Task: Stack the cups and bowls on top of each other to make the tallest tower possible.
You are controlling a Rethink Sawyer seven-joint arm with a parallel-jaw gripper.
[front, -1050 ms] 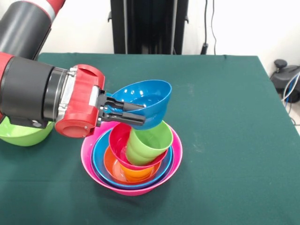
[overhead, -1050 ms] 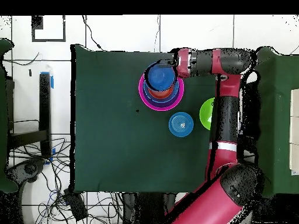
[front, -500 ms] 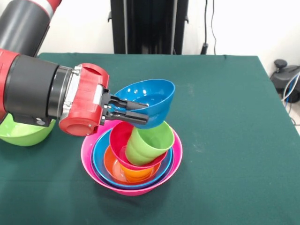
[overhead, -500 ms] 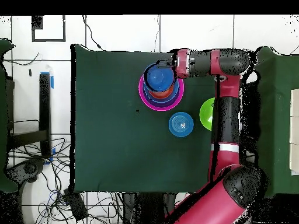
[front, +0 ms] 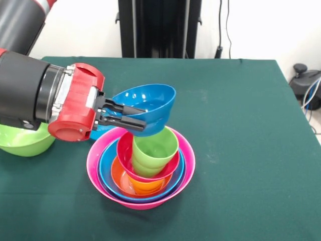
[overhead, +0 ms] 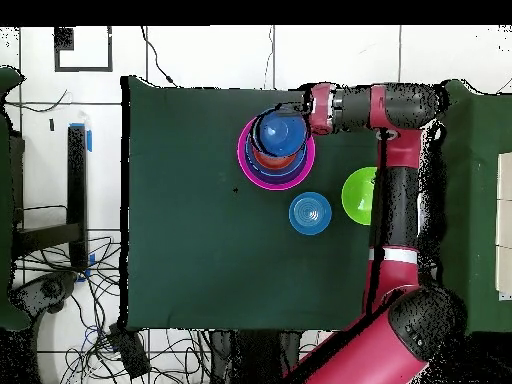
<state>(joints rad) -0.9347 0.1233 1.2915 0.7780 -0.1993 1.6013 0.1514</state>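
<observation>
**Blue bowl clamped in tool, tilted over the nested stack**

Front view, left to right:

- Lime green bowl (front: 22,143) at the left edge, on the table (front: 241,125), partly hidden behind the arm's black and red wrist (front: 50,103). Little room on that side.
- Tool (front: 125,115) reaches in sideways from the left. Its black fingers (front: 131,109) are closed on the near rim of the dark blue bowl (front: 145,108), one inside the rim and one outside. Bowl is tilted, opening facing up and toward the camera, and its underside sits at the rim of the lime green cup (front: 153,150); cannot tell whether it touches.
- Tower: big pink bowl (front: 100,170) outermost, then a sky blue bowl (front: 108,173), orange bowl (front: 120,178), red-pink bowl (front: 125,150), and the green cup standing in the red-pink one, leaning slightly right. An orange piece (front: 148,187) shows low inside the stack; cannot tell whether it is a cup or a bowl.
- Right of the tower the green cloth is bare out to the right table edge; same toward the front edge.

Overhead view: tower (overhead: 243,160) sits near the table edge far from the robot base, with the dark blue bowl over its centre. A separate blue bowl (overhead: 310,213) stands upright on its own, near the tower, with the lime green bowl just beside it, partly under the arm.
</observation>
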